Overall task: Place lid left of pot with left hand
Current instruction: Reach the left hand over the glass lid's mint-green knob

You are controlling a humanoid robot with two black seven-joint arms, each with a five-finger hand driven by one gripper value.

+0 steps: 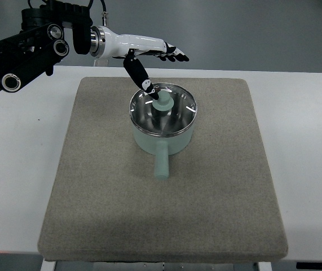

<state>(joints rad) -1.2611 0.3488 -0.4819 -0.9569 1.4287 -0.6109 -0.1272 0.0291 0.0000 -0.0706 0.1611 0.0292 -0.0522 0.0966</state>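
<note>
A pale green pot point(163, 142) stands on the grey mat point(93, 186), its handle pointing toward the near edge. A glass lid point(177, 116) with a metal rim and a green knob point(162, 104) sits on top of the pot. My left hand point(159, 62) hovers above the far rim of the lid, fingers point(175, 55) stretched out flat to the right and the thumb point(141, 76) pointing down, its tip just left of the knob. The hand holds nothing. My right arm does not show.
The mat lies on a white table point(20, 141). Bare mat stretches to the left of the pot. My black left forearm point(25, 51) comes in across the top left corner.
</note>
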